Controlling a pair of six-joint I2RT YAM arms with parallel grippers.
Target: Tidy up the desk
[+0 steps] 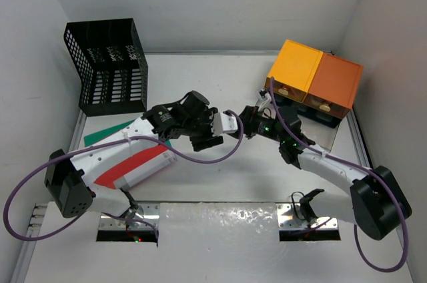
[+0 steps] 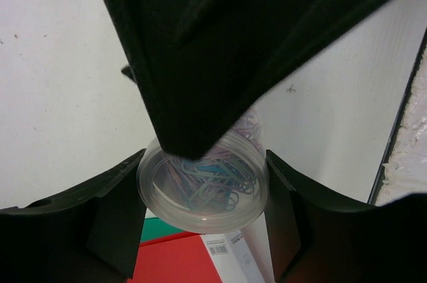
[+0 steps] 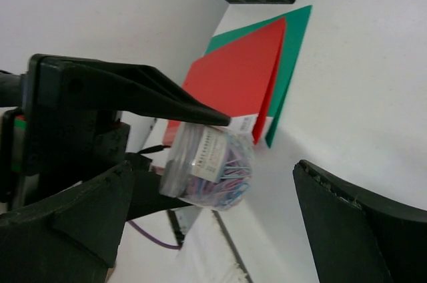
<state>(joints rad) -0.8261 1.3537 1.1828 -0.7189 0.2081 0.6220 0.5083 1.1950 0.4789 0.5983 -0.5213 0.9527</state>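
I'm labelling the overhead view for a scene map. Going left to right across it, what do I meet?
From the left: rack → left gripper → right gripper → yellow box → orange box.

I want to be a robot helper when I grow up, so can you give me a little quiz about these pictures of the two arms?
1. True or false: the right gripper is open.
2. What does the left gripper hold?
A. a pen
B. a clear tub of paper clips
C. a stapler
3. Fill in the missing word: the red folder lies on top of a ___ folder.

Key: 1 true; 2 B; 3 green.
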